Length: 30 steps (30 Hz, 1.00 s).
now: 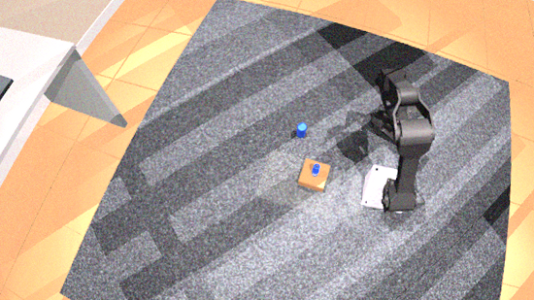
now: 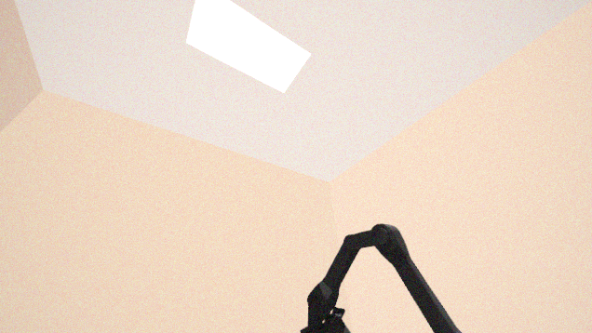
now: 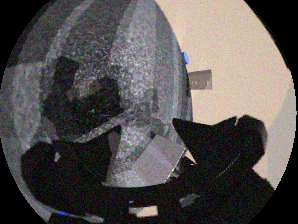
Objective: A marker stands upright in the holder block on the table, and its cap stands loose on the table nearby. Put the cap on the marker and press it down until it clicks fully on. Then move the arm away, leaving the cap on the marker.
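The blue cap (image 1: pixel 301 130) stands loose on the patterned grey mat. The orange-brown holder block (image 1: pixel 307 180) lies below it in the top view, with the blue marker (image 1: pixel 316 169) upright in it and no cap on the marker. My gripper (image 3: pixel 147 124) is open and empty, its two dark fingers wide apart in the wrist view. In the top view it is up and to the right of the cap, well away from cap and marker. A small blue patch shows at the right of the wrist view; I cannot tell which object it is.
The arm's white base plate (image 1: pixel 373 189) is right of the holder block. A white piece of furniture (image 1: pixel 28 59) with dark panels stands at the far left. The exterior view shows only walls, ceiling, a bright ceiling panel (image 2: pixel 247 46) and part of the arm (image 2: pixel 342 265).
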Available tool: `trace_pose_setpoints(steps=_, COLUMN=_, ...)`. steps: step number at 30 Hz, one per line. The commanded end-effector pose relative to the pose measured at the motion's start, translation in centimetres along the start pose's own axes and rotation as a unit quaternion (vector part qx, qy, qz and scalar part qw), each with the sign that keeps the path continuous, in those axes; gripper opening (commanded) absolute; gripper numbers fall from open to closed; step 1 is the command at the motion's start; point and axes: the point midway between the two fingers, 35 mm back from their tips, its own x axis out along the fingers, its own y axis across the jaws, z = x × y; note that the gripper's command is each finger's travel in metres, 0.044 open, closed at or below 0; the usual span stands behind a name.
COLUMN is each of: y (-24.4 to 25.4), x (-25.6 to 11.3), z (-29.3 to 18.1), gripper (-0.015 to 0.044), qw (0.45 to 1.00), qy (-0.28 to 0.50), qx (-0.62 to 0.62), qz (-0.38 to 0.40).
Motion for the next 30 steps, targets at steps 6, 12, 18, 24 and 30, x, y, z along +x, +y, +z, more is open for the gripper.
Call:
trace_pose_setpoints(steps=6, y=3.5, x=-3.5, z=-0.4, gripper=0.0244, qw=0.972, qy=-0.035, qx=-0.227, qz=0.045)
trace_pose_setpoints(steps=12, y=7.9, x=-8.1, z=-2.0, gripper=0.0244, qw=0.844, qy=-0.094, qx=-0.521, qz=0.083)
trace_pose_setpoints(steps=18, y=10.2, x=-10.8, z=-3.6, gripper=0.0244, qw=0.723, qy=-0.133, qx=-0.672, qz=0.092)
trace_pose_setpoints(steps=24, y=12.1, x=-13.1, z=-5.4, gripper=0.0244, qw=0.594, qy=-0.169, qx=-0.781, qz=0.091)
trace_pose_setpoints(steps=30, y=13.9, x=-15.2, z=-7.5, gripper=0.0244, qw=0.446, qy=-0.205, qx=-0.867, qz=0.082)
